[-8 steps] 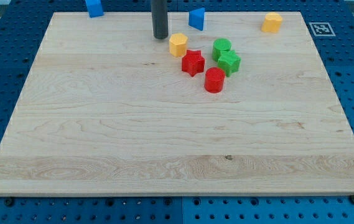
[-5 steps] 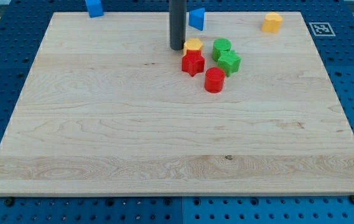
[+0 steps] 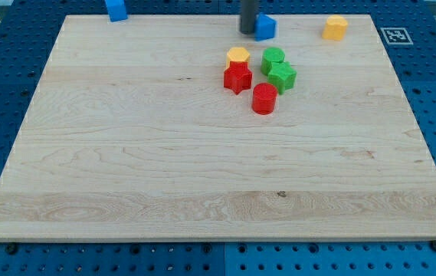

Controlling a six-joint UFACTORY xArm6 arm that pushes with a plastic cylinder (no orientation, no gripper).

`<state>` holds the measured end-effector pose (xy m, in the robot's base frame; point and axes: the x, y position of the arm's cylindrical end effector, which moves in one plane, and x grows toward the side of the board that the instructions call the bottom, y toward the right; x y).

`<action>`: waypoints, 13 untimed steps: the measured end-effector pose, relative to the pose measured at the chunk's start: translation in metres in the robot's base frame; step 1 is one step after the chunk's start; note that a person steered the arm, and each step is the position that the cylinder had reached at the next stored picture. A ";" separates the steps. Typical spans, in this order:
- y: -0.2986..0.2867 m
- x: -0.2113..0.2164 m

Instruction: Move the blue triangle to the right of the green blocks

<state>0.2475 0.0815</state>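
The blue triangle [image 3: 265, 27] sits near the board's top edge, above the green blocks. My tip [image 3: 247, 31] is right against its left side. The green cylinder [image 3: 273, 58] and the green star [image 3: 282, 76] sit together just right of centre, below the triangle.
An orange hexagon [image 3: 237, 56] touches the top of a red star [image 3: 237, 77]. A red cylinder [image 3: 263, 99] lies below the green star. A blue block [image 3: 116, 9] is at the top left, a yellow-orange block [image 3: 335, 27] at the top right. The wooden board [image 3: 126, 169] ends close above the triangle.
My tip moved right, nudging the orange hexagon against the red star, then went up to the blue triangle's left side and pushed it a little to the right.
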 end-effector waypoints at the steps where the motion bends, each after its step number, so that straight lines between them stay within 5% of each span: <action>1: 0.046 0.016; 4: 0.001 -0.056; 7: 0.090 0.042; 11: 0.091 0.021; 13: 0.119 0.065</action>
<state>0.3122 0.2001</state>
